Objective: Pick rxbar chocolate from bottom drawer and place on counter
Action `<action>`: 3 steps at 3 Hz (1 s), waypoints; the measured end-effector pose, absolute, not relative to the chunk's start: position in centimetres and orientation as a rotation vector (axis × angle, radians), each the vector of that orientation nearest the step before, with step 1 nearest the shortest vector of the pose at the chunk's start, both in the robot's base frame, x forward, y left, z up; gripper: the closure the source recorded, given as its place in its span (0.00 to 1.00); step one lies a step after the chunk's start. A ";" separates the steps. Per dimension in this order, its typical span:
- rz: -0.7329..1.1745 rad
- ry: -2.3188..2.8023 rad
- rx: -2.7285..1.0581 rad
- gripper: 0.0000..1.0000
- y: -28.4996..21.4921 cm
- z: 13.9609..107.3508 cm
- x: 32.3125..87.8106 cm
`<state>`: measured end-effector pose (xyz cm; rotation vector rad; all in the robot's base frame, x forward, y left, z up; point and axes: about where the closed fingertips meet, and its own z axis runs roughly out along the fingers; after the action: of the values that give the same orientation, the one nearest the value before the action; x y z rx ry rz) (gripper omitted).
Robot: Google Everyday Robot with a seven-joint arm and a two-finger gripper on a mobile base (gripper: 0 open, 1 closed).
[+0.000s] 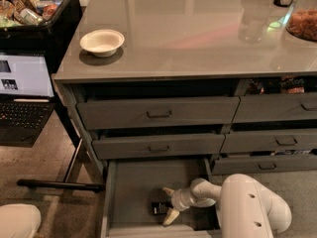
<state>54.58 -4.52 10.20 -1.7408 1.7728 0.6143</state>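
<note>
Where the bottom drawer stands pulled out beneath two handled drawers, its grey floor lies bare to the left and toward the back; the rxbar chocolate lies flat near the front edge, right of middle; the gripper reaches in from the right, fingers spread, one tip behind the bar and one in front, not clenched on it; white lettering on the wrapper cannot be read; the counter above is broad, with a white bowl near its left edge

gripper in bottom drawer, front edge cropped, rxbar chocolate lettering illegible
</note>
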 end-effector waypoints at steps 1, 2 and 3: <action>0.594 1.795 -1.709 0.42 -5.5 10.3 54.3; 0.588 1.797 -1.703 0.65 -5.7 11.0 54.3; 0.588 1.797 -1.703 0.87 -5.7 11.6 54.3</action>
<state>54.27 -5.71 11.58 -1.7035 1.7973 0.5881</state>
